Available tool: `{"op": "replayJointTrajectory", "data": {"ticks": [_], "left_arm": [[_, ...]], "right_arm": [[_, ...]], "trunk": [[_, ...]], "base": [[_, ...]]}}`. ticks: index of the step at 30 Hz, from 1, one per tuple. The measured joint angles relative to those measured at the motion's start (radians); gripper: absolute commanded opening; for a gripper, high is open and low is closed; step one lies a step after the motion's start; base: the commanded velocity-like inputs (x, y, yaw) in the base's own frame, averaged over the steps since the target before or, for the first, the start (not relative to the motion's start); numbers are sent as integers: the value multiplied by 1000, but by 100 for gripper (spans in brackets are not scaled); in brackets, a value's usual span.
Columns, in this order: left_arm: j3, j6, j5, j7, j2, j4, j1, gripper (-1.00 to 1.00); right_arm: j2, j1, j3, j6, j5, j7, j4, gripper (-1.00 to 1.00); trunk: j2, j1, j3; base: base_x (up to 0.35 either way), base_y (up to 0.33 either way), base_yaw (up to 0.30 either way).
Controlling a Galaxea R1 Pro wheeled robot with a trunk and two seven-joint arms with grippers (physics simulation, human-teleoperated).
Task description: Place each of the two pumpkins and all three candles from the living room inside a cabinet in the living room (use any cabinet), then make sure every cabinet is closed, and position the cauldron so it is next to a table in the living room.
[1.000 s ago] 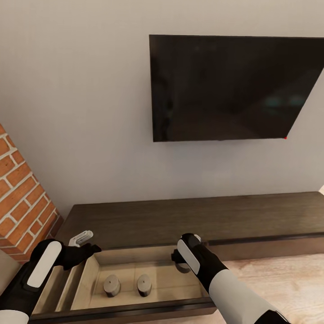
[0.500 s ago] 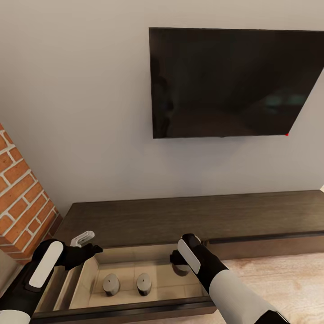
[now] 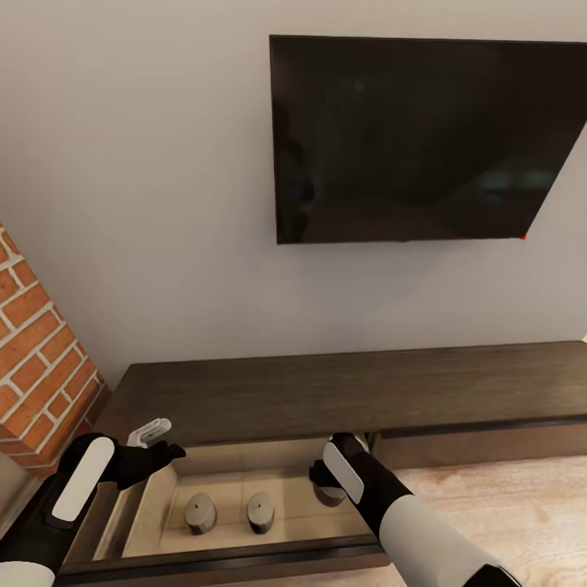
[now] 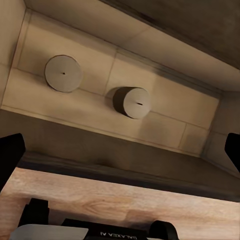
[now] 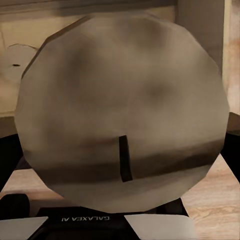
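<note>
Cabinet (image 3: pixel 269 399) drawer open, two candles (image 3: pixel 200 513) inside | right gripper (image 3: pixel 330 481) pinching third candle (image 5: pixel 122 110) | left gripper (image 3: pixel 155 444) spread

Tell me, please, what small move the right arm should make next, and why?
Probably lower the right tool into the open cabinet drawer and release. It appears shut on a third candle, held above the drawer floor beside the two candles already standing inside, so setting it down seems to come next.
</note>
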Motion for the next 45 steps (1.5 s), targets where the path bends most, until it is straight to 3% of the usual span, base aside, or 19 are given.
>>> {"op": "replayJointTrajectory", "data": {"ticks": [9, 24, 30, 40, 45], "left_arm": [[-1, -1, -1, 0, 0, 0, 0, 100], [1, 0, 1, -1, 4, 0, 0, 100], [-2, 0, 32, -2, 5, 0, 0, 100], [-2, 0, 43, -2, 6, 0, 0, 100], [-3, 0, 43, -2, 5, 0, 0, 100]], "right_arm": [[0, 3, 5, -92, 1, 2, 37, -100], [0, 3, 9, -100, 0, 1, 45, -100], [0, 3, 9, -97, 0, 0, 37, -100], [0, 3, 9, -92, 0, 1, 35, -100], [0, 3, 9, -92, 0, 1, 35, -100]], "trunk": [[-63, 35, -28], [-168, 92, -75], [-210, 115, -94], [-280, 153, -125], [-280, 153, -125]], "base": [[0, 0, 0], [0, 0, 0], [0, 0, 7], [0, 0, 236], [0, 0, 71]]}}
